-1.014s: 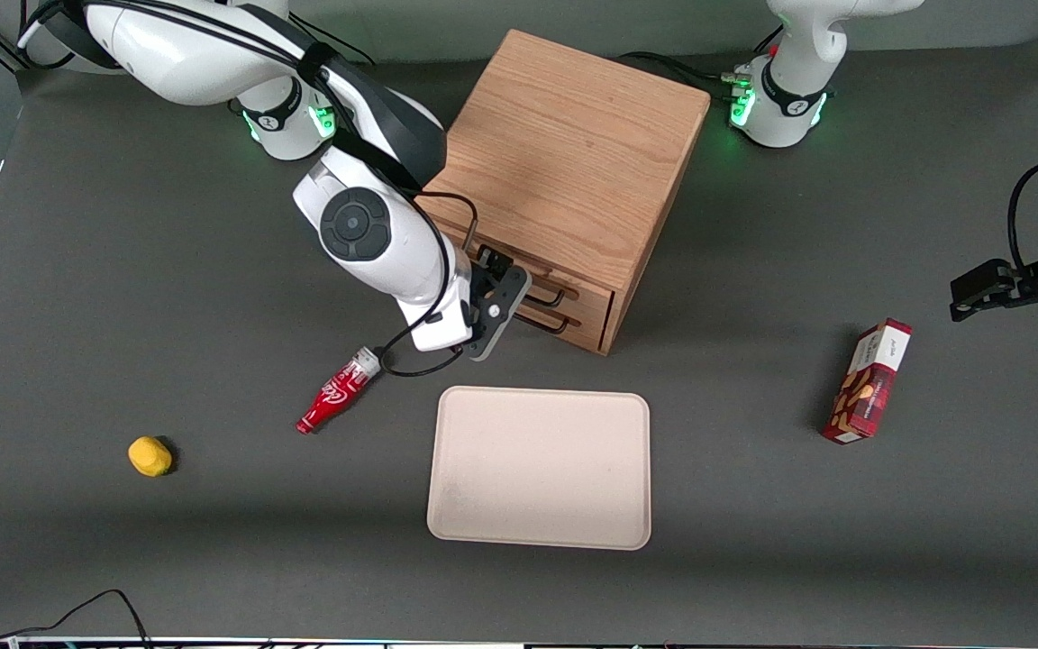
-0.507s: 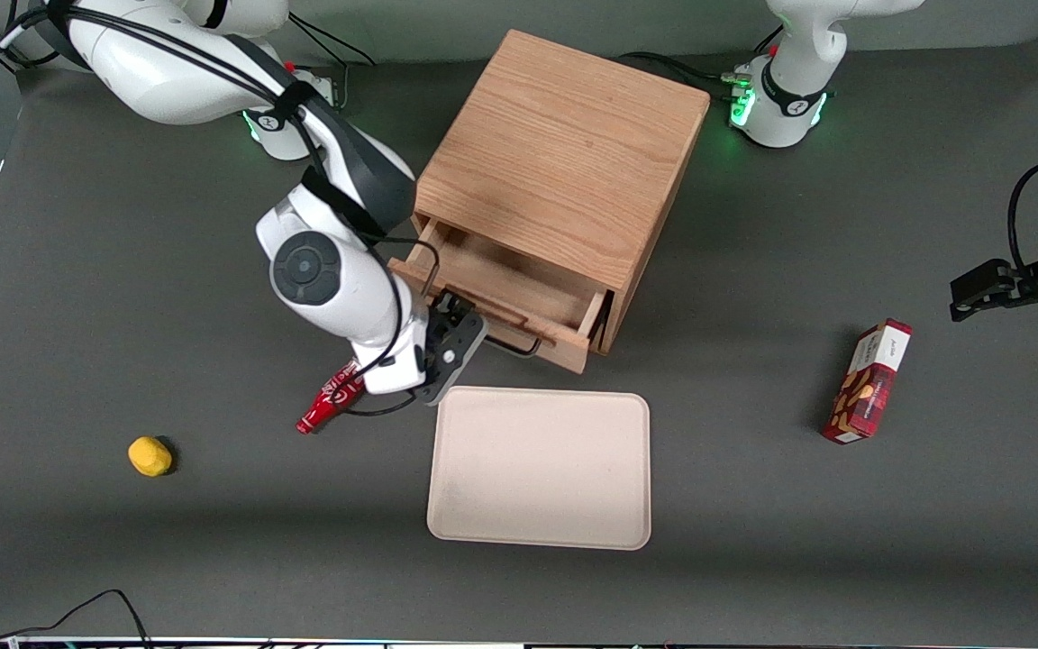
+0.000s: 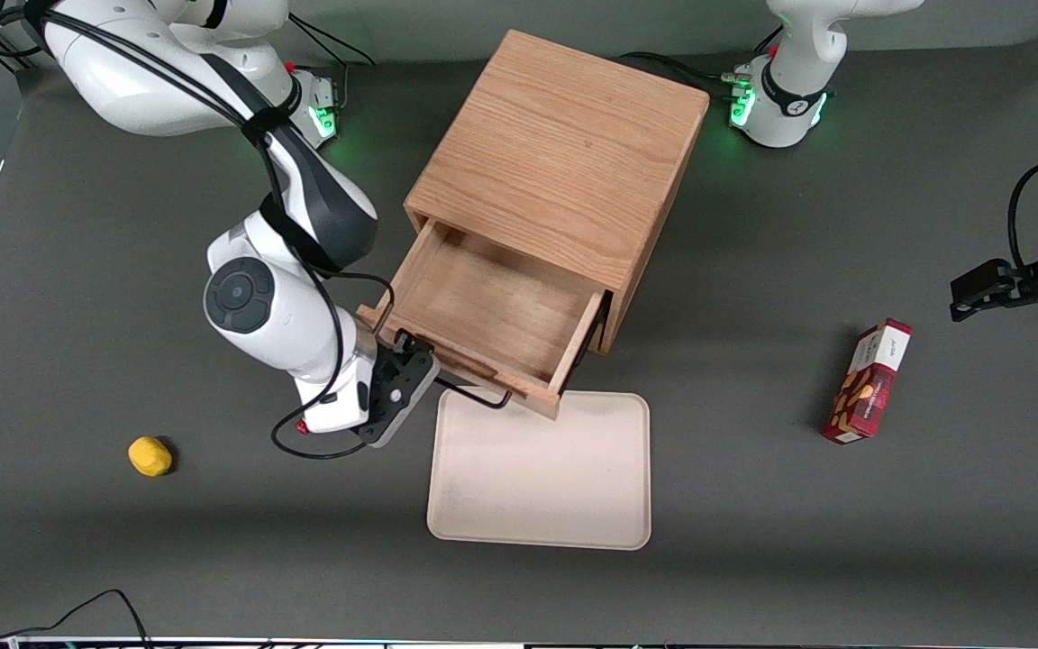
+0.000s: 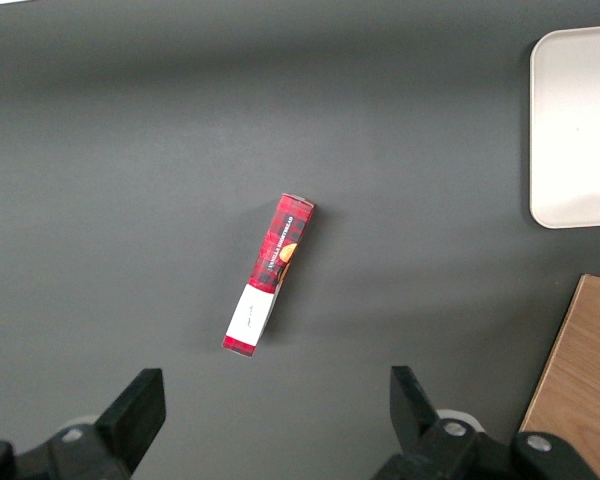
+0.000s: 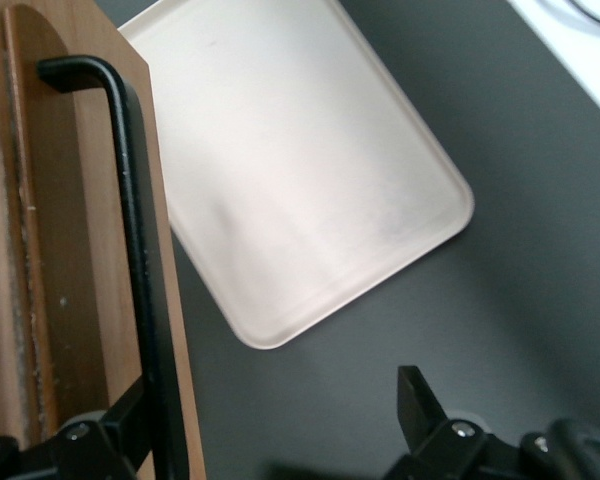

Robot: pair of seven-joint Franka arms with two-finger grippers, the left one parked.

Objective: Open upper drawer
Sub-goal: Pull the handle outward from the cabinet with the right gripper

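1. Table surface: dark grey matte covering over the whole work area. A black cable loops at the edge nearest the front camera.
2. Tray: pale beige, rectangular with rounded corners, lying flat, nearest of the objects to the front camera. Its edge toward the cabinet lies under the front panel of the pulled-out drawer.
3. Yellow lump: small, rounded, toward the working arm's end of the table, well apart from everything else.
4. Red carton: slim printed box lying toward the parked arm's end, well apart from the tray.
5. Gripper: black two-finger unit on the white wrist, set at the drawer's front beside the tray corner. In the right wrist view its fingers stand spread, one on each side of the handle bar with visible space between, so the grip is released rather than clenched.
6. Handle: thin black wire bar on the drawer front, running along the panel.
7. Upper drawer: light oak, drawn well out of the cabinet toward the front camera, with the plain wooden floor and side walls of its shallow box exposed.
8. Cabinet: oak cube, farther from the front camera than the tray, set at an angle on the table.
9. Room edge: a lighter grey strip borders the table's farthest margin.
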